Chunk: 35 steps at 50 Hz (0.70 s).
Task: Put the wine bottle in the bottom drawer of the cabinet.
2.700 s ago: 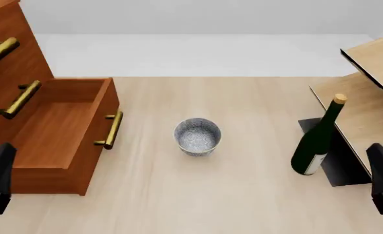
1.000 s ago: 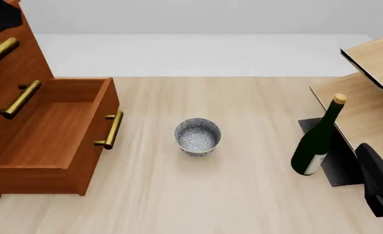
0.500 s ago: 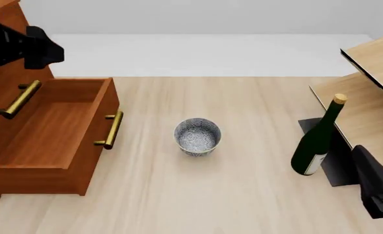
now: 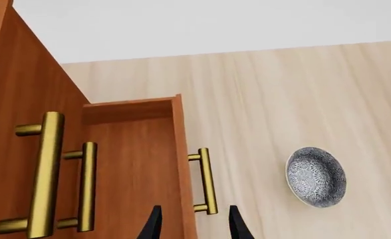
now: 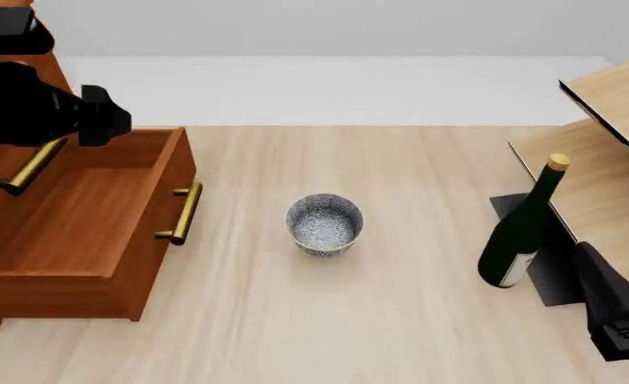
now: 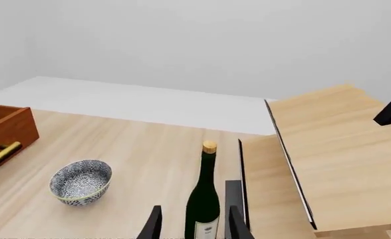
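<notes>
Jaws apparently apart, slender glass bottle (image 6: 204, 209)

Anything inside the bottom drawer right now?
The bottom drawer stands open, and its visible floor is bare wood. The left arm hangs over its back corner and hides that part. The wine bottle stands upright on the table.

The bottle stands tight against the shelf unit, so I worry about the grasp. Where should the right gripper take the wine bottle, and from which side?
Probably at the wide lower body of the wine bottle, above the label, coming in level from the near side, where the right gripper already lines up. It stands upright, and the shelf unit blocks its right.
</notes>
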### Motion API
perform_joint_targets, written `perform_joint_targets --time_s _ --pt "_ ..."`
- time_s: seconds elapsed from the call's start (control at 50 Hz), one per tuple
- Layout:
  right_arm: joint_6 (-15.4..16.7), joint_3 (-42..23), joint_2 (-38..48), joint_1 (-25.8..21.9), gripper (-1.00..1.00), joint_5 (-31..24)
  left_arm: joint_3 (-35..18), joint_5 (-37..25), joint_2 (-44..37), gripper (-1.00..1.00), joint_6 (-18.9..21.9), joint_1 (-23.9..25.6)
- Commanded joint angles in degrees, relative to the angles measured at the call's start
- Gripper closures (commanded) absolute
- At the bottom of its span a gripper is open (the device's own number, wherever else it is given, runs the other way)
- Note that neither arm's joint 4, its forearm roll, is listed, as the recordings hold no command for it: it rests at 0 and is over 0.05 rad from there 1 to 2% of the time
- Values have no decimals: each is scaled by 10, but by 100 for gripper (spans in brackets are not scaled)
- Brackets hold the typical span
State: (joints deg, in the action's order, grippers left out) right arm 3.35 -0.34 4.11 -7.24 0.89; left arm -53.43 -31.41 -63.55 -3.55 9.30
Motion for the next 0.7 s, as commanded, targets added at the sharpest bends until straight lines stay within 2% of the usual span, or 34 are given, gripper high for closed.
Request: perform_joint_targets --time_s 0.02,0.7 --pt "2 3 6 -3 -100 4 36 39 -16 -100 -18 6" --pt "11 3 17 13 -100 10 157 130 -28 -100 -30 5"
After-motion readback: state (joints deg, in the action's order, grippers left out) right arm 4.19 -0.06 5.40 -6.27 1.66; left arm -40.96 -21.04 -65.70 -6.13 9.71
